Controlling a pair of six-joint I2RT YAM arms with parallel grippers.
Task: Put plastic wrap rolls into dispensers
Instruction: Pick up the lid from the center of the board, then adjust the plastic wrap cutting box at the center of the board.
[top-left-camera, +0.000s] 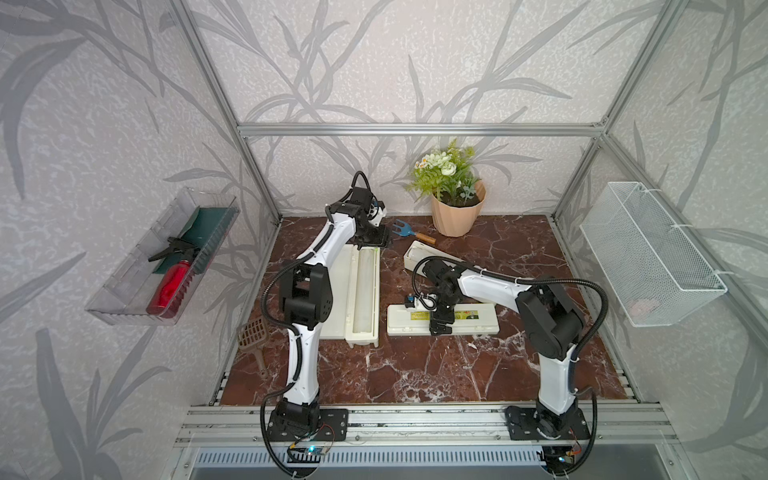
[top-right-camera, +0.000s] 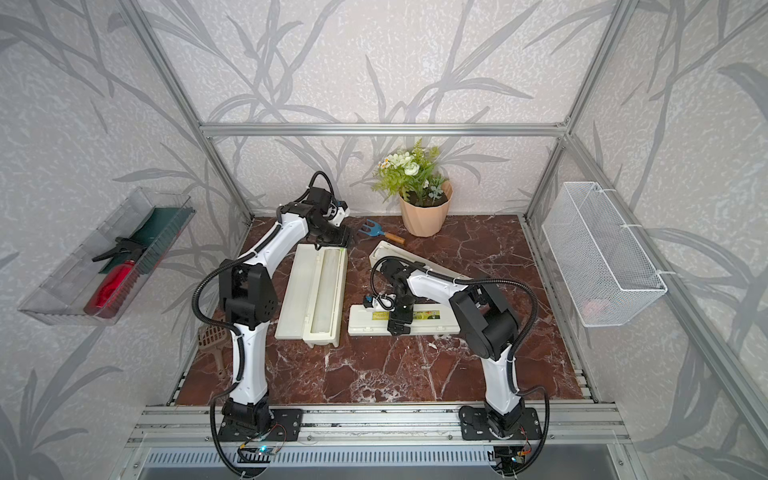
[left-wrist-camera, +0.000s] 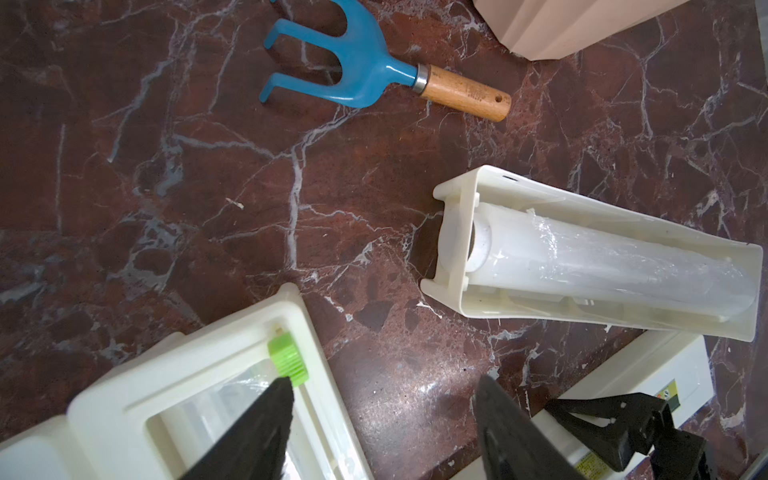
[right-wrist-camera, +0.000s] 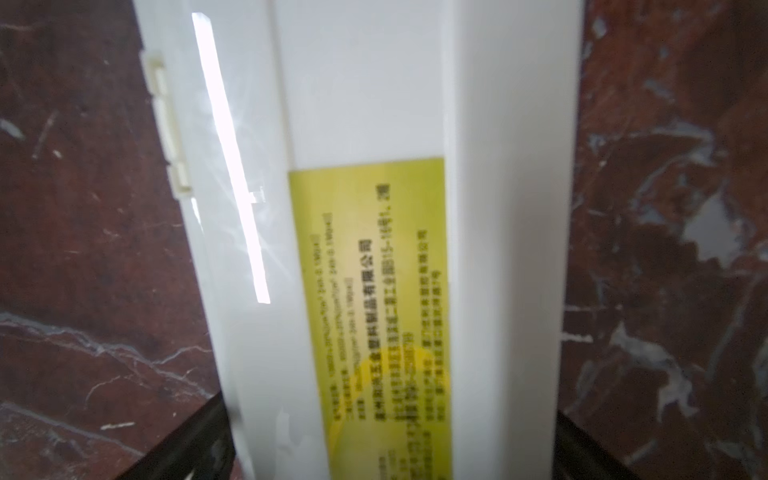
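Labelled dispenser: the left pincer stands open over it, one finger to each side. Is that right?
No: it is the right pincer that stands open over the labelled dispenser, one finger to each side, as both top views show. The left pincer hangs open at the far end of the open dispenser.

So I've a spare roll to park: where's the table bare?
Bare: the front strip of the table, between the labelled dispenser and the front rail; also right of the flowerpot. Crowded around the hand rake and open dispenser.
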